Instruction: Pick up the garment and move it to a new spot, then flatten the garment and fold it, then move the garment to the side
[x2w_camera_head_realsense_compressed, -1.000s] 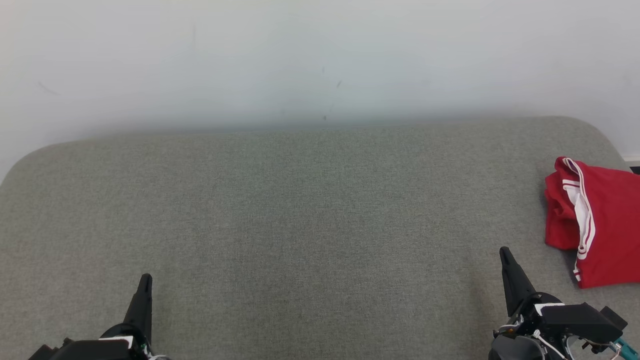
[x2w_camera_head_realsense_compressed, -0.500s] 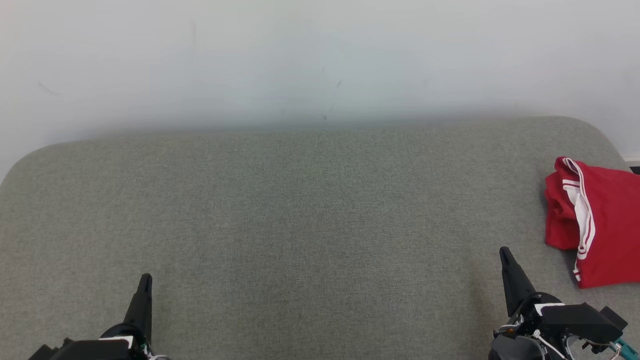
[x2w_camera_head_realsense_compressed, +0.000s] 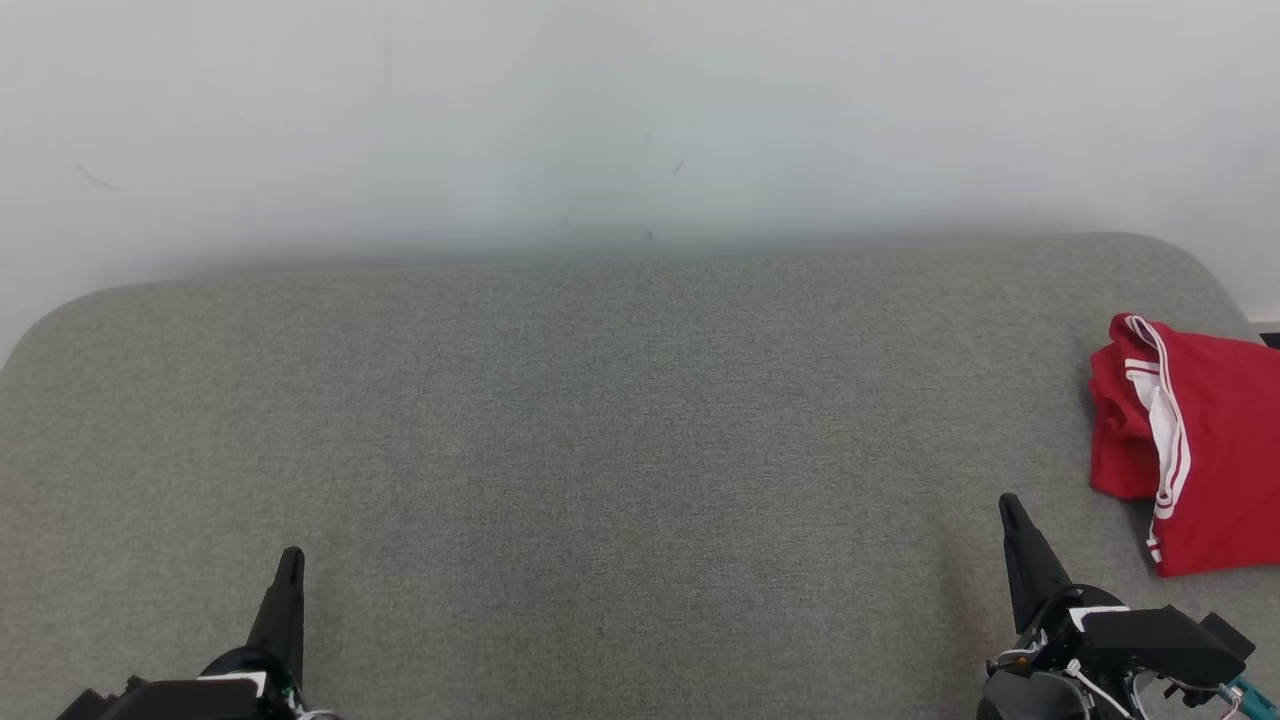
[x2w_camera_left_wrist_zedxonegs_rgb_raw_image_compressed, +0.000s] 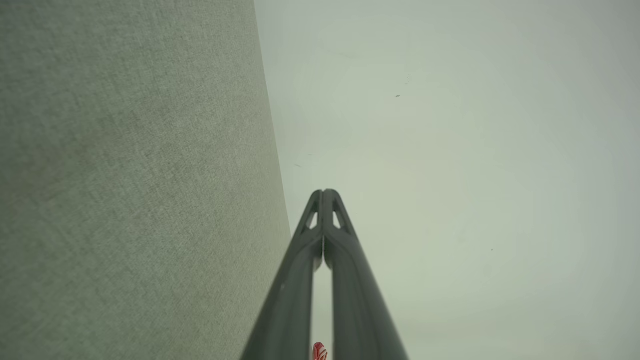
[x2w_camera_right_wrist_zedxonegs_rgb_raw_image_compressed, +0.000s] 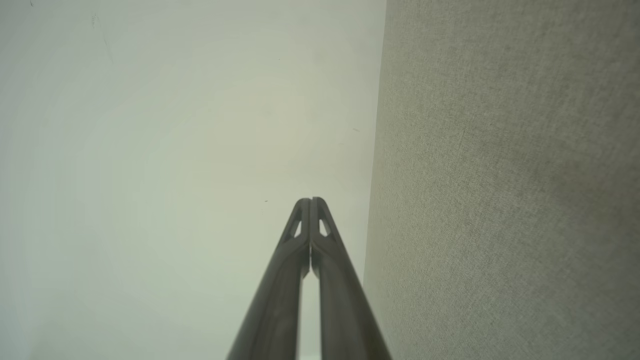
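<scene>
The garment (x2w_camera_head_realsense_compressed: 1205, 440), red with white stripes, lies folded at the right edge of the grey fabric surface (x2w_camera_head_realsense_compressed: 620, 420), partly cut off by the head view's border. My right gripper (x2w_camera_head_realsense_compressed: 1012, 505) is shut and empty, a short way to the garment's lower left, not touching it. My left gripper (x2w_camera_head_realsense_compressed: 291, 557) is shut and empty at the lower left, far from the garment. In the left wrist view the gripper (x2w_camera_left_wrist_zedxonegs_rgb_raw_image_compressed: 325, 192) has its tips pressed together, and a sliver of the red garment (x2w_camera_left_wrist_zedxonegs_rgb_raw_image_compressed: 319, 351) shows at the bottom edge. In the right wrist view my gripper (x2w_camera_right_wrist_zedxonegs_rgb_raw_image_compressed: 311, 201) is also shut.
A pale wall (x2w_camera_head_realsense_compressed: 640, 120) rises behind the grey surface's far edge. The surface has rounded far corners at left and right. A dark strip (x2w_camera_head_realsense_compressed: 1270, 340) shows past the garment at the right border.
</scene>
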